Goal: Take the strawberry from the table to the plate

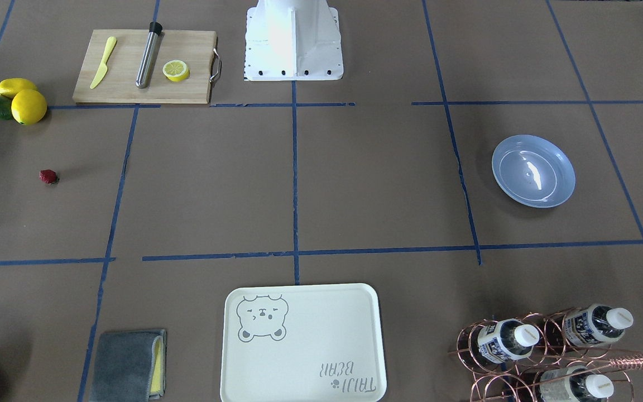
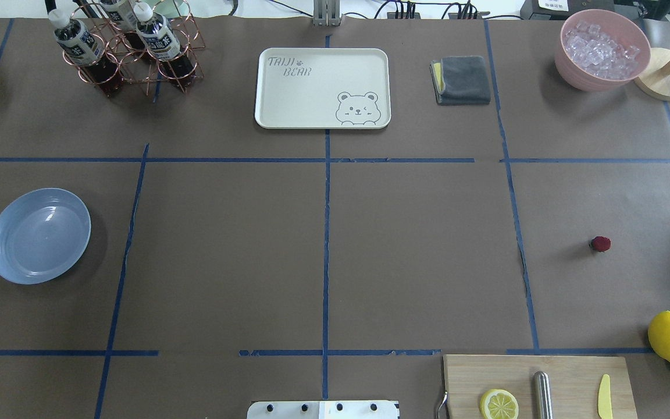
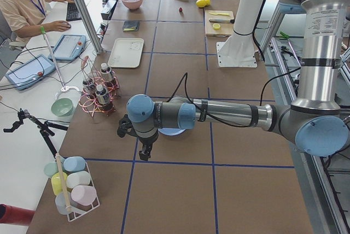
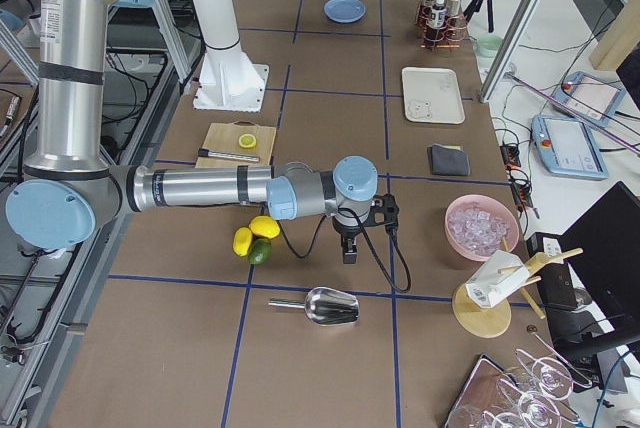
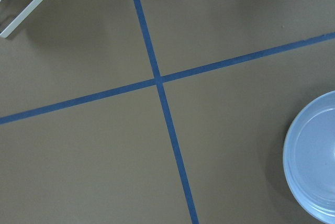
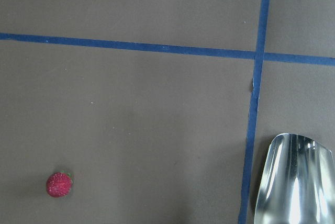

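Observation:
The strawberry lies alone on the brown table, far to the robot's right. In the right wrist view the strawberry sits at the lower left, with no fingers showing. The light-blue plate rests empty on the far left side, and its rim cuts into the left wrist view. My left gripper hangs just beyond the plate; my right gripper hangs near the lemons. Only the side views show them, so I cannot tell whether either is open or shut.
A cutting board with a lemon half, a metal tube and a yellow knife sits near the base. Lemons and an avocado lie close to the strawberry. A steel scoop, bear tray, grey cloth, ice bowl and bottle rack stand further off.

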Robot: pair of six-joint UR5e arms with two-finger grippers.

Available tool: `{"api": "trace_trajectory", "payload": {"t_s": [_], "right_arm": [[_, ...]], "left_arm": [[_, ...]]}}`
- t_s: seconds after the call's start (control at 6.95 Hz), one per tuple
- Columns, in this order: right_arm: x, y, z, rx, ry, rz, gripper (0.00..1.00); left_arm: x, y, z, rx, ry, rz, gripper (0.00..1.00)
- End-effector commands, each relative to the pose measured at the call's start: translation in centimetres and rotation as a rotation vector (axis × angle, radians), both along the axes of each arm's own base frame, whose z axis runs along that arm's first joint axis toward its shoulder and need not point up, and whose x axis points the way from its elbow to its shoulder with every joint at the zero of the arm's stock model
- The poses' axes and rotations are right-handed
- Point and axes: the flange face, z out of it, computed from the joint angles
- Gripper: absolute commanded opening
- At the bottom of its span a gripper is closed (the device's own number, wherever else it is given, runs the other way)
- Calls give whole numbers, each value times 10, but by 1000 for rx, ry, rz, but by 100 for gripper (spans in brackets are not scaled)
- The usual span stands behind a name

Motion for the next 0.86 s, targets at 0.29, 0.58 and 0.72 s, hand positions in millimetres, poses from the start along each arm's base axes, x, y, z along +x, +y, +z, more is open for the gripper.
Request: {"api": "trace_trajectory", "payload": {"t_s": [0.29,0.58,0.72], "right_arm": [[-1,-7,-3,9,20,-7,100],[-1,-6,-13,31,10,-8,100],[-2,-5,-11,28,10,-9,100]], "left_arm": [[-7,12,-53,113,-9,-15,100],[-5,13,-50,118,-9,-5,100],[-5,13,-49,112,-6,-10,100]]}}
